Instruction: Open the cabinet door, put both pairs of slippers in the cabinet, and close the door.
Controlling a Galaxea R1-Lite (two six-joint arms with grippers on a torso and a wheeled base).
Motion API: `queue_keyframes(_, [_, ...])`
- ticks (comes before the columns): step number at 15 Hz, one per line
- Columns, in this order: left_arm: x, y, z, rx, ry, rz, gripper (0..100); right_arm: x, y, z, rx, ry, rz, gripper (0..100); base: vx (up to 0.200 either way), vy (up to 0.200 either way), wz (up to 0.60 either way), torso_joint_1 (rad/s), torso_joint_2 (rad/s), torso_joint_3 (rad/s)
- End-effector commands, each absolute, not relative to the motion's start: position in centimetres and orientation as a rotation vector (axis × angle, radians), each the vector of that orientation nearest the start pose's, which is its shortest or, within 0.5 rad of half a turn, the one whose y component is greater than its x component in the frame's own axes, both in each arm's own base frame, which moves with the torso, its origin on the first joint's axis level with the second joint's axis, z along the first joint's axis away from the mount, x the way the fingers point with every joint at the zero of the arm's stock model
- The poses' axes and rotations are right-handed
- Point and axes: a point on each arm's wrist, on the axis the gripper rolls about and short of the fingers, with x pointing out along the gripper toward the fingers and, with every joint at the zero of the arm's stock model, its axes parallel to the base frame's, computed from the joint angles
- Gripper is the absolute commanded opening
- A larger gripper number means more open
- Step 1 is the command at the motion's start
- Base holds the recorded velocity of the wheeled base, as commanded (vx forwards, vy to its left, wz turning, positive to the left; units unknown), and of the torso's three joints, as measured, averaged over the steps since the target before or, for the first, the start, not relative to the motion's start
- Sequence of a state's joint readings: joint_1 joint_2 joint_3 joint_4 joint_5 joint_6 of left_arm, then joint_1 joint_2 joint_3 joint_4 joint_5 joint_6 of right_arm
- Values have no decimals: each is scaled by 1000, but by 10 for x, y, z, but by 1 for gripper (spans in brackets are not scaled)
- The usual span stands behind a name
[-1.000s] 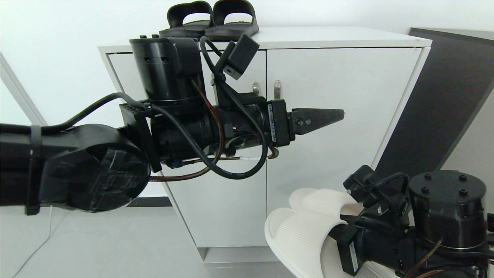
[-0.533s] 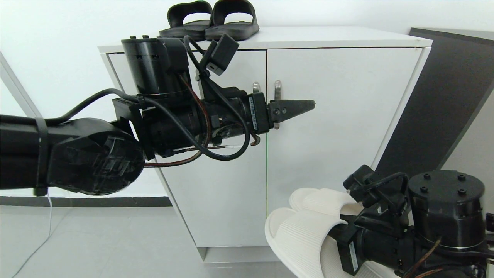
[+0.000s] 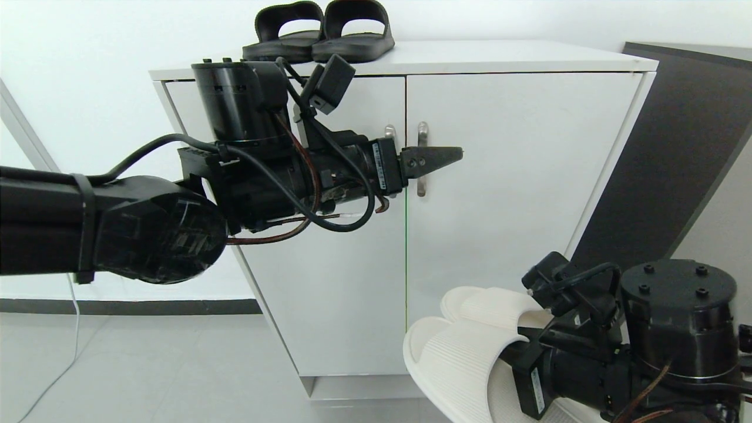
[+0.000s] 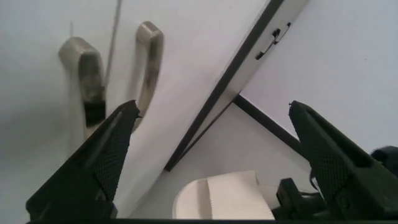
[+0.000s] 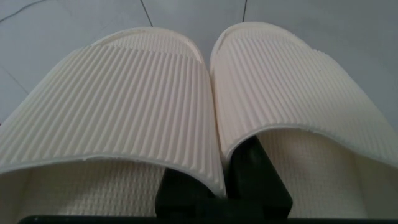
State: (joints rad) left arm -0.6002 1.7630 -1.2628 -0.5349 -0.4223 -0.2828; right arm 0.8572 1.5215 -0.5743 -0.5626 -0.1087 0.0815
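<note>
Left gripper point(image 3: 456, 155) spread open at the right door's stiff metal bar handle point(image 3: 421, 134) — I'd grip it mid-length. Right gripper point(image 5: 225, 193) clenched on light, squashy cream ribbed slippers point(image 5: 143, 99), near right; black rubber slides point(image 3: 320, 32) sit atop the white cabinet point(image 3: 517, 56).

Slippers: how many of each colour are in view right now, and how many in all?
Black slippers: 2, on the cabinet top
White slippers: 2, gripped by the right hand
Total: 4
</note>
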Motion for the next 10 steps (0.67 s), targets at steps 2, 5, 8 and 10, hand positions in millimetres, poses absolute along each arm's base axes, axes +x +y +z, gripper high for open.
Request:
queue_keyframes(2, [296,-214,275,-257,109,-1001,100,161,182,163,-106,378,724,0,0,0,0,0,0,0])
queue_keyframes(5, [304,-219,269,-254,121,-999,100,161,182,163,-108,381,723,0,0,0,0,0,0,0])
queue_keyframes(8, [309,-223,267,-254,121,-999,100,162,184,160,-115,392,724,0,0,0,0,0,0,0])
queue_keyframes(10, [310,-224,267,-255,118,-1001,100,161,184,161,-114,389,727,0,0,0,0,0,0,0])
